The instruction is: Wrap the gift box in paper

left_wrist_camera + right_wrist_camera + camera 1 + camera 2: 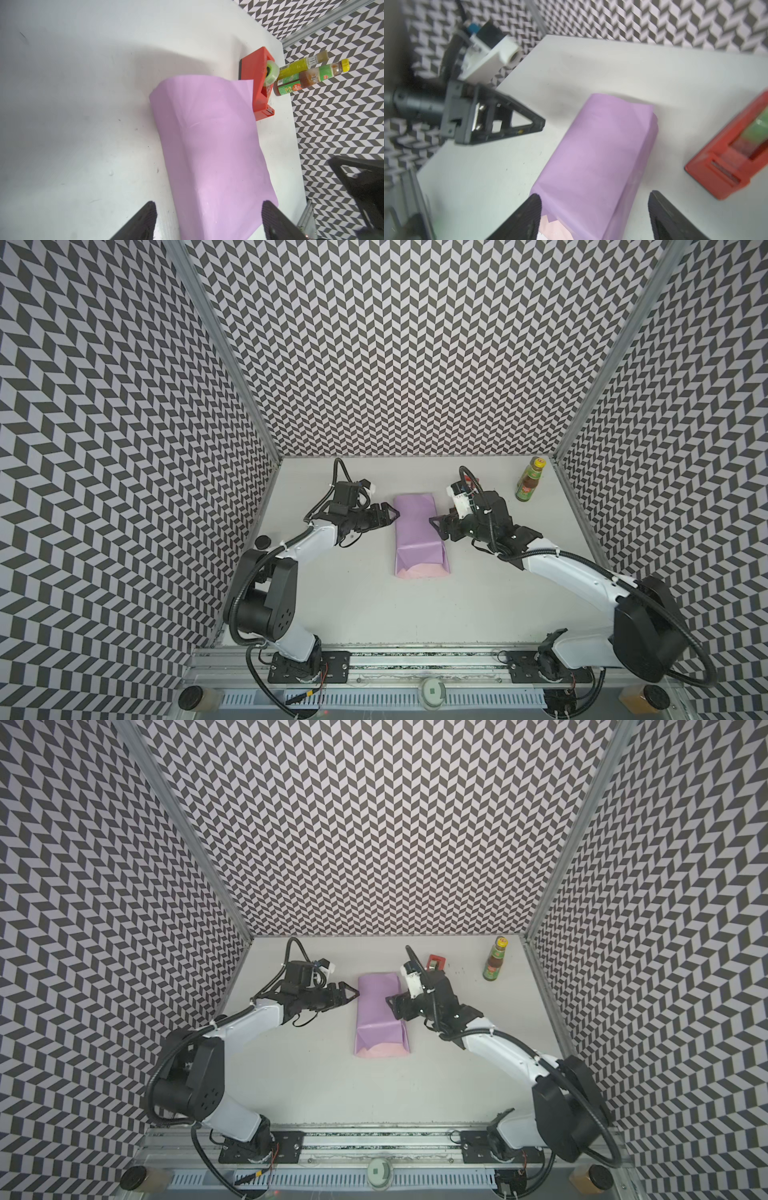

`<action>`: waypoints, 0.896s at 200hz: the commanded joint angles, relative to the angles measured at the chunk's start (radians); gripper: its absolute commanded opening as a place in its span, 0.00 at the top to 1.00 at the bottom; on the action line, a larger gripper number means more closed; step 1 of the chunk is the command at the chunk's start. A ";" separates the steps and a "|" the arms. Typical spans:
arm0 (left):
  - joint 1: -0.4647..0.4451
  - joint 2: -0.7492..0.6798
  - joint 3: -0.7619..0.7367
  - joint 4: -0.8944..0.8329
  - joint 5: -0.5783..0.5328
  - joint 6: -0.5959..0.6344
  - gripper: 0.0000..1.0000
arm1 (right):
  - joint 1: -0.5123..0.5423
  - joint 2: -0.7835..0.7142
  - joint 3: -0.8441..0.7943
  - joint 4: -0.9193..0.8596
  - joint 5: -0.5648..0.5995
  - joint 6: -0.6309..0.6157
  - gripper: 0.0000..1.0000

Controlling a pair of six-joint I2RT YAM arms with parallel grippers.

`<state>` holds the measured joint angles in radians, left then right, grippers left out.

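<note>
White table [374, 614], folded paper [415, 531], red dispenser [252, 66] holding tape [271, 72], brown sauce bottle [528, 485]

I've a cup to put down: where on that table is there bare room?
Most room: bare table between the paper and the front rail. A strip runs along the back wall. Crowded: left tool and right tool flank the paper; tape dispenser and bottle sit far right.

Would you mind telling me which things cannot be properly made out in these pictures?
The gift box: unseen in every view, covered by the paper.
The red tape dispenser: partly behind the right arm in both top views; blurred and cut off by the edge in the right wrist view.
The sauce bottle: label too small to read in both top views.
</note>
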<state>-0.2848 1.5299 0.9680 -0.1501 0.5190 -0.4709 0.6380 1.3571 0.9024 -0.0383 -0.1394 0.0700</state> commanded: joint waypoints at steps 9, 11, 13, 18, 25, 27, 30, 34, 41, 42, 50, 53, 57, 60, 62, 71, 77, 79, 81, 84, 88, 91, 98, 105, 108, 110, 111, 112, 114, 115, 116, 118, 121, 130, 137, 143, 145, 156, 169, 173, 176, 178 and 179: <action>-0.001 -0.159 -0.090 0.021 -0.084 0.220 0.21 | 0.069 -0.021 -0.042 -0.009 0.026 -0.415 0.17; -0.001 -0.171 -0.100 0.032 -0.085 0.228 0.21 | 0.069 -0.021 -0.046 -0.002 0.018 -0.428 0.17; -0.001 -0.181 -0.108 0.045 -0.087 0.238 0.21 | 0.070 -0.020 -0.051 0.004 0.009 -0.449 0.17; -0.001 -0.205 -0.126 0.070 -0.092 0.257 0.22 | 0.071 -0.019 -0.061 0.018 -0.011 -0.498 0.17; -0.001 -0.236 -0.147 0.098 -0.102 0.286 0.22 | 0.072 -0.013 -0.074 0.034 -0.037 -0.558 0.17; -0.001 -0.245 -0.152 0.104 -0.106 0.293 0.22 | 0.072 -0.012 -0.076 0.036 -0.040 -0.573 0.16; -0.001 -0.255 -0.160 0.114 -0.109 0.301 0.22 | 0.072 -0.006 -0.079 0.038 -0.040 -0.592 0.16; -0.001 -0.270 -0.171 0.129 -0.111 0.312 0.22 | 0.072 0.004 -0.078 0.037 -0.038 -0.618 0.16; -0.001 -0.295 -0.190 0.154 -0.110 0.334 0.22 | 0.072 0.024 -0.067 0.024 -0.035 -0.655 0.16; -0.002 -0.298 -0.193 0.157 -0.110 0.338 0.22 | 0.072 0.025 -0.064 0.021 -0.035 -0.662 0.16; -0.002 -0.321 -0.210 0.179 -0.109 0.371 0.21 | 0.072 0.052 -0.045 0.002 -0.021 -0.694 0.16; -0.002 -0.329 -0.214 0.185 -0.109 0.386 0.21 | 0.072 0.062 -0.038 -0.005 -0.016 -0.704 0.16; -0.002 -0.336 -0.217 0.190 -0.109 0.404 0.21 | 0.072 0.075 -0.029 -0.012 -0.012 -0.716 0.16; -0.002 -0.341 -0.222 0.195 -0.109 0.418 0.20 | 0.073 0.085 -0.023 -0.021 -0.014 -0.726 0.16; -0.002 -0.344 -0.223 0.196 -0.109 0.429 0.20 | 0.074 0.090 -0.020 -0.024 -0.016 -0.732 0.16; -0.004 -0.349 -0.231 0.202 -0.109 0.476 0.20 | 0.078 0.117 -0.013 -0.024 -0.009 -0.758 0.16; -0.008 -0.350 -0.235 0.208 -0.107 0.507 0.20 | 0.082 0.130 -0.013 -0.017 0.001 -0.775 0.16; -0.009 -0.349 -0.238 0.209 -0.107 0.516 0.20 | 0.084 0.134 -0.014 -0.014 0.005 -0.781 0.16; -0.011 -0.350 -0.239 0.209 -0.105 0.528 0.20 | 0.086 0.139 -0.014 -0.012 0.009 -0.785 0.16; -0.013 -0.348 -0.242 0.210 -0.103 0.542 0.20 | 0.090 0.146 -0.016 -0.007 0.017 -0.794 0.16; -0.018 -0.346 -0.244 0.211 -0.103 0.561 0.19 | 0.093 0.155 -0.020 0.000 0.033 -0.805 0.16; -0.020 -0.345 -0.246 0.210 -0.101 0.573 0.19 | 0.096 0.161 -0.022 0.003 0.048 -0.813 0.16; -0.030 -0.343 -0.250 0.211 -0.098 0.611 0.19 | 0.102 0.176 -0.023 0.007 0.090 -0.826 0.16; -0.042 -0.342 -0.255 0.213 -0.101 0.651 0.18 | 0.104 0.193 -0.020 0.017 0.130 -0.832 0.17; -0.046 -0.341 -0.258 0.216 -0.103 0.669 0.18 | 0.104 0.200 -0.021 0.027 0.147 -0.837 0.17; -0.050 -0.342 -0.260 0.217 -0.105 0.680 0.18 | 0.104 0.204 -0.023 0.033 0.158 -0.841 0.18; -0.051 -0.341 -0.262 0.217 -0.106 0.686 0.18 | 0.104 0.207 -0.024 0.036 0.164 -0.843 0.18; -0.053 -0.343 -0.263 0.218 -0.107 0.694 0.18 | 0.104 0.209 -0.024 0.039 0.169 -0.845 0.18; -0.057 -0.344 -0.265 0.220 -0.108 0.706 0.18 | 0.104 0.212 -0.027 0.044 0.175 -0.849 0.18; -0.059 -0.343 -0.267 0.221 -0.109 0.712 0.18 | 0.104 0.214 -0.027 0.046 0.180 -0.851 0.18; -0.061 -0.343 -0.268 0.222 -0.110 0.720 0.18 | 0.104 0.215 -0.028 0.049 0.183 -0.852 0.18; -0.066 -0.344 -0.270 0.225 -0.111 0.732 0.17 | 0.104 0.218 -0.030 0.053 0.187 -0.858 0.18; -0.068 -0.344 -0.271 0.229 -0.112 0.750 0.17 | 0.104 0.222 -0.033 0.061 0.192 -0.866 0.18; -0.075 -0.345 -0.281 0.239 -0.106 0.790 0.16 | 0.105 0.227 -0.053 0.113 0.213 -0.882 0.19; -0.077 -0.344 -0.290 0.251 -0.094 0.819 0.15 | 0.106 0.229 -0.073 0.164 0.224 -0.891 0.20; -0.080 -0.340 -0.296 0.259 -0.086 0.840 0.15 | 0.106 0.228 -0.089 0.202 0.223 -0.901 0.20; -0.081 -0.338 -0.297 0.260 -0.084 0.848 0.15 | 0.106 0.228 -0.095 0.217 0.225 -0.904 0.20; -0.092 -0.328 -0.300 0.255 -0.077 0.893 0.15 | 0.110 0.226 -0.134 0.299 0.253 -0.924 0.21; -0.097 -0.319 -0.307 0.241 -0.084 0.936 0.14 | 0.111 0.224 -0.190 0.404 0.270 -0.954 0.21; -0.098 -0.320 -0.312 0.242 -0.085 0.948 0.14 | 0.111 0.226 -0.209 0.439 0.281 -0.956 0.21; -0.099 -0.321 -0.318 0.244 -0.084 0.958 0.14 | 0.111 0.227 -0.218 0.454 0.286 -0.956 0.21; -0.100 -0.323 -0.321 0.246 -0.082 0.964 0.14 | 0.111 0.229 -0.224 0.464 0.286 -0.969 0.21; -0.100 -0.323 -0.324 0.247 -0.081 0.967 0.14 | 0.111 0.229 -0.227 0.467 0.286 -0.977 0.21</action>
<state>-0.3744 1.2045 0.6712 0.0696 0.4210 0.3473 0.7429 1.5837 0.7483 0.1806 0.0868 -0.8089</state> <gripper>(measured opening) 0.857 0.792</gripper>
